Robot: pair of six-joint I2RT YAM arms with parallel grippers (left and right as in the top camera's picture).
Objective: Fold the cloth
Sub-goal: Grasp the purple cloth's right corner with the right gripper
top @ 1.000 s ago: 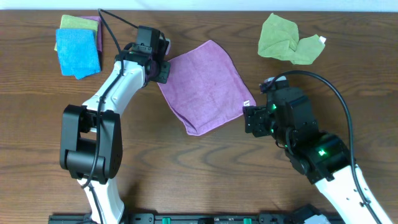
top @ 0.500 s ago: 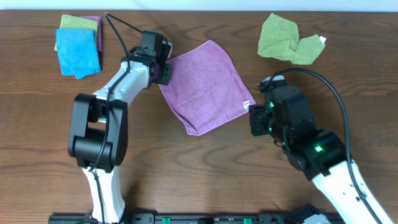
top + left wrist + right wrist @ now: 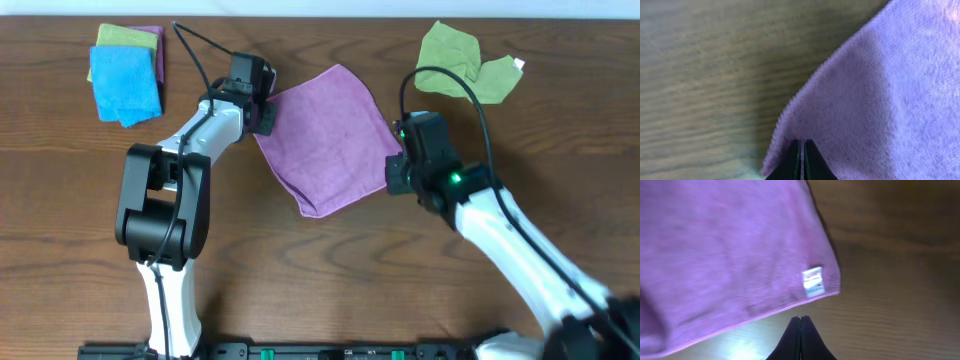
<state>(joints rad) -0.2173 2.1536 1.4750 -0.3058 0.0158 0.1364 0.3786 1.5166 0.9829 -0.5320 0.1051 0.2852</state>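
Note:
The purple cloth (image 3: 330, 135) lies spread as a diamond on the wooden table. My left gripper (image 3: 265, 118) is at its left corner, and the left wrist view shows it (image 3: 801, 143) shut on the cloth (image 3: 865, 100), whose edge stands a little off the wood. My right gripper (image 3: 393, 178) is at the right corner. In the right wrist view its fingers (image 3: 800, 318) are pressed together above bare table just short of the cloth's (image 3: 725, 255) edge, below the white tag (image 3: 813, 281), with nothing between them.
A crumpled light-green cloth (image 3: 460, 65) lies at the back right. A folded bright blue cloth (image 3: 125, 85) on a small stack with a green one (image 3: 125, 37) sits at the back left. Both arm bases are at the near edge.
My right gripper has shut and moved down and left to the cloth's right corner by the tag. The left gripper has stayed shut and come down to the left corner.

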